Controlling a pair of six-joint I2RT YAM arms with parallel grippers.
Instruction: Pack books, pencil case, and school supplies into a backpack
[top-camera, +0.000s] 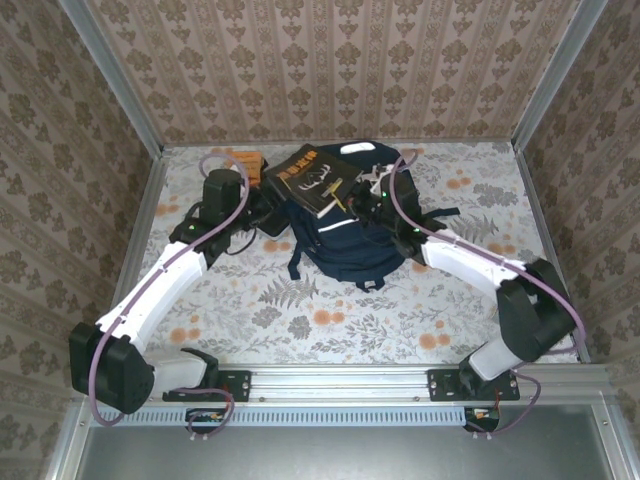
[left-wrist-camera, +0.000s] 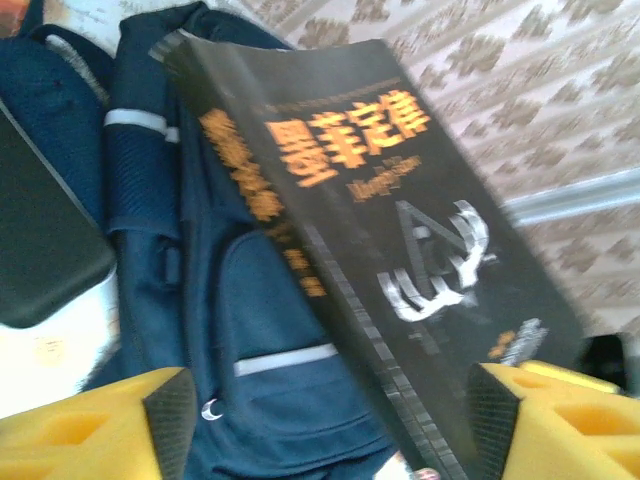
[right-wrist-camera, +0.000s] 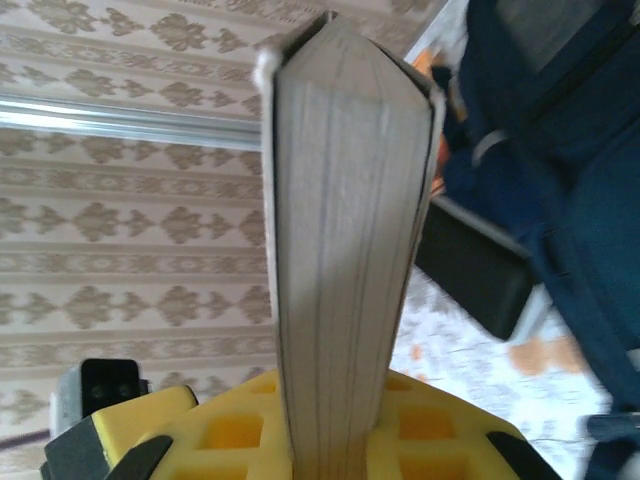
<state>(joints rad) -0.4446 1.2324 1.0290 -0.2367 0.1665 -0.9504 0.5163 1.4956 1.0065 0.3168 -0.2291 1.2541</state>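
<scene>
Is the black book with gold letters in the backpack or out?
Out. The black book tilts over the backpack, page edge pinched by the right gripper.

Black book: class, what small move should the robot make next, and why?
Probably draw the left hand back clear of the black book. Its pads stand open on either side, while the right hand is clamped on the book over the backpack.

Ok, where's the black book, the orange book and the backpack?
black book (top-camera: 316, 181), top view, middle of its cover.
orange book (top-camera: 246, 160), top view, its cover.
backpack (top-camera: 350, 252), top view, front panel.
</scene>
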